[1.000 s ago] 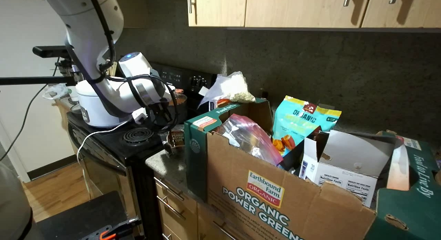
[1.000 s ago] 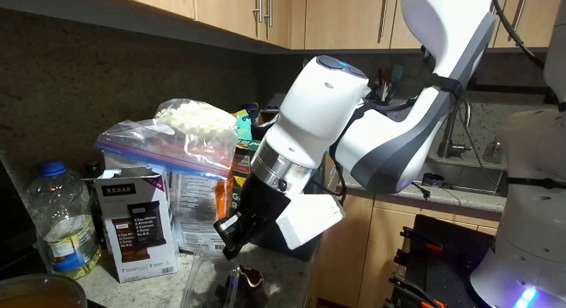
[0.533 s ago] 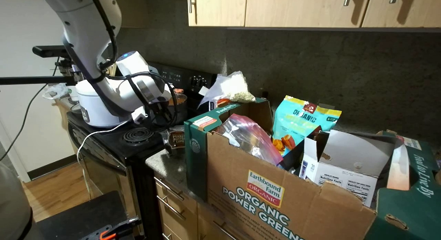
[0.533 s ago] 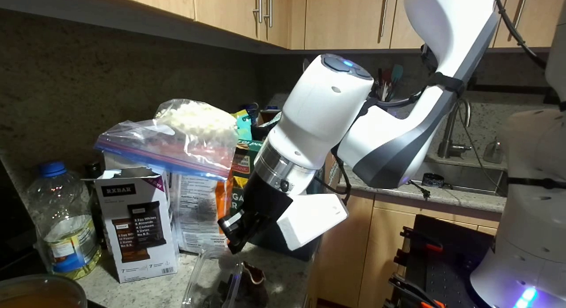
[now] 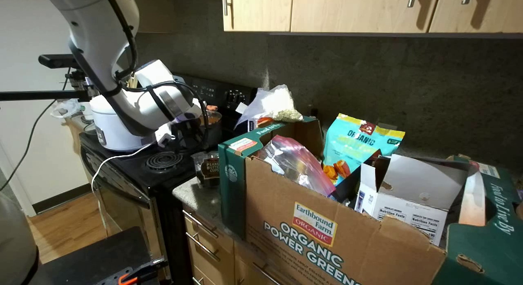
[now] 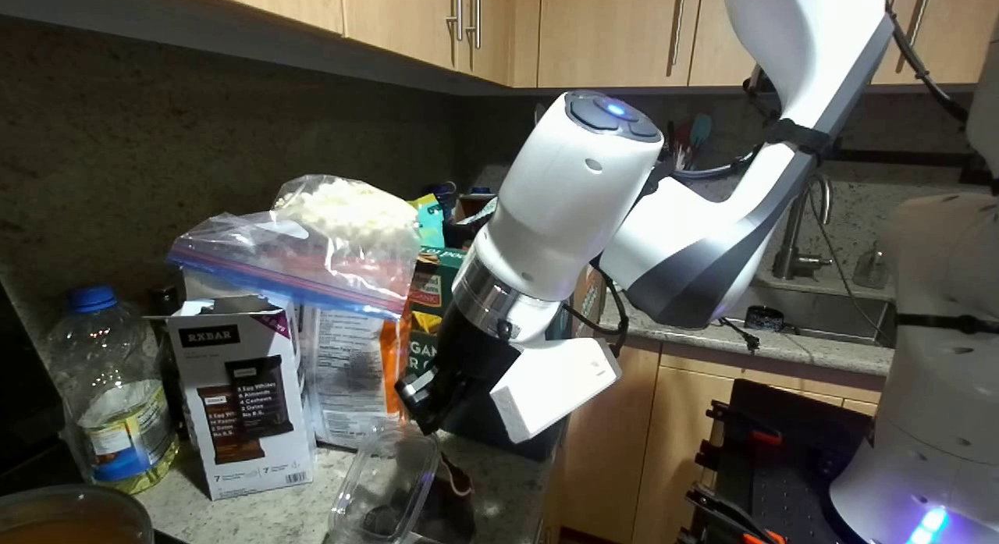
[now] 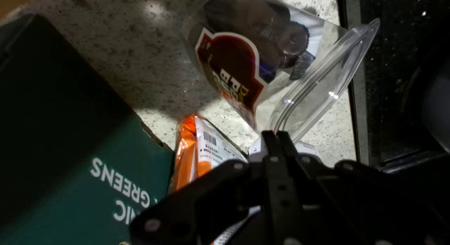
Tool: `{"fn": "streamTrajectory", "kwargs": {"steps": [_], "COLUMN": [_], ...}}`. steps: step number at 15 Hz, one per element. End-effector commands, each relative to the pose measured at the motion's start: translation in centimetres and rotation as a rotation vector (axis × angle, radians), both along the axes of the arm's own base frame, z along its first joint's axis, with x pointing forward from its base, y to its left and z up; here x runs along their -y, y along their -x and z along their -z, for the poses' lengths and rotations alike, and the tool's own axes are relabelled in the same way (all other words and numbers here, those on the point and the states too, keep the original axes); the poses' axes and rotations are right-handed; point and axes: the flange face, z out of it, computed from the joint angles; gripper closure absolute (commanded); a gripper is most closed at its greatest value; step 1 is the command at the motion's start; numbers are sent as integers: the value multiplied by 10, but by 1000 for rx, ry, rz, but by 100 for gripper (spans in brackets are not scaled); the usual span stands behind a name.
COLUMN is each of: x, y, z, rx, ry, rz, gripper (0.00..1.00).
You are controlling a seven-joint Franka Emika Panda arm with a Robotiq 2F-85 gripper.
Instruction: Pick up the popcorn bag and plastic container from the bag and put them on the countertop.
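Evidently, most is done: the popcorn bag (image 6: 332,236) sits outside the box (image 5: 347,238), atop packages (image 6: 351,376), and the end effector (image 7: 276,135), jaws nearly together, seems to pinch the edge of the plastic container (image 7: 262,58) at or just above the bench (image 6: 257,517); release likely remains.

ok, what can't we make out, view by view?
Box, inside floor: behind its own front, in an exterior view.
Pink-sealed bag, lower end: behind the box, in an exterior view.
Orange bag, top: behind the popcorn bag, in an exterior view.
Tub, lower end: cut off by bottom edge, in an exterior view.
RXBAR carton, wrist view: mostly behind the pincer.
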Motion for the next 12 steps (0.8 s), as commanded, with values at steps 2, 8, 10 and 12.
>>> {"fn": "streamTrajectory", "kwargs": {"steps": [2,8,10,12], "x": [1,2,2,1], "y": [7,11,13,14], "z": [-2,1,1,0], "rx": [3,-27,-41,-49], "ry": [49,109,118,124], "rz": [35,85,103,116], "gripper": [99,99,99,99]}}
